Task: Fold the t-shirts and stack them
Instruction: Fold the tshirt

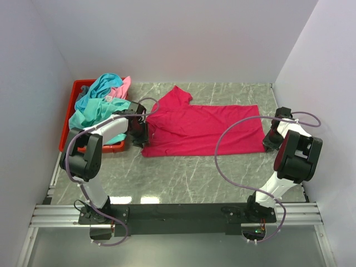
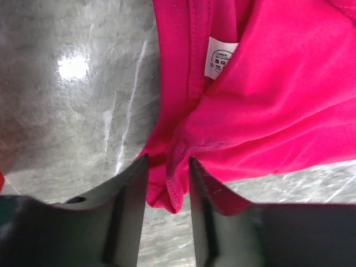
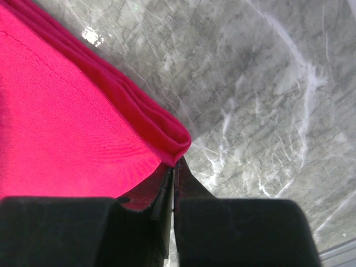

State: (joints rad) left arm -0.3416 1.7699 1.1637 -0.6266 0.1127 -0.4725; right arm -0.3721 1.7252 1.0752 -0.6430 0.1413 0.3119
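Note:
The magenta-red t-shirt lies folded lengthwise across the middle of the table, one sleeve pointing to the back. My left gripper is at the shirt's left end. In the left wrist view the left gripper is open, and a loose hemmed fold of the shirt hangs between the jaws, near the white neck label. My right gripper is at the shirt's right front corner. In the right wrist view the right gripper is shut, with the folded corner of the shirt pinched at its tips.
A red plastic bin stands at the back left, just left of the left gripper. It is heaped with teal t-shirts and a light pink one. White walls close in the table on three sides. Purple cables loop over both arms.

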